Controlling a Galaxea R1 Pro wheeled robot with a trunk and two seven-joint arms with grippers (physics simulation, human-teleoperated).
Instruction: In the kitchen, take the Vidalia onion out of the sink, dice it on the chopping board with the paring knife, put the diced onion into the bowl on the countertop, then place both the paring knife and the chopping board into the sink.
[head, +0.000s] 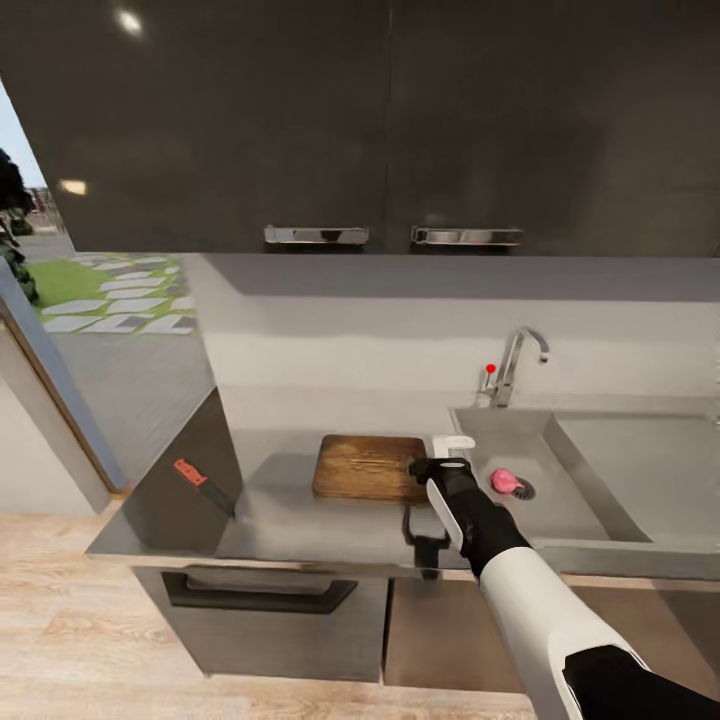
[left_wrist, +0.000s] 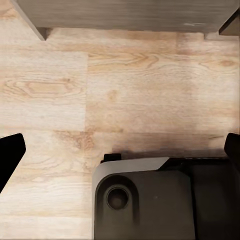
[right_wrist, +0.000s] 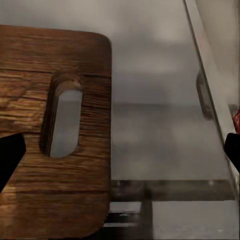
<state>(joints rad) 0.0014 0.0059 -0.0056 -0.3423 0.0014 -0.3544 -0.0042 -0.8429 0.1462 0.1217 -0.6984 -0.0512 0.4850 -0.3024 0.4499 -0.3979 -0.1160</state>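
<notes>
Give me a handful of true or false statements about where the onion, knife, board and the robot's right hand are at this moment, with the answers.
1. The Vidalia onion lies in the sink near the drain. True.
2. The paring knife rests on the chopping board. False: it lies apart, on the countertop to the board's left.
3. The right hand holds the onion. False: it is open and empty, above the counter between board and sink.
4. The chopping board has nothing on it. True.

Pinkish-red Vidalia onion (head: 503, 481), grained brown chopping board (head: 369, 467)
</notes>
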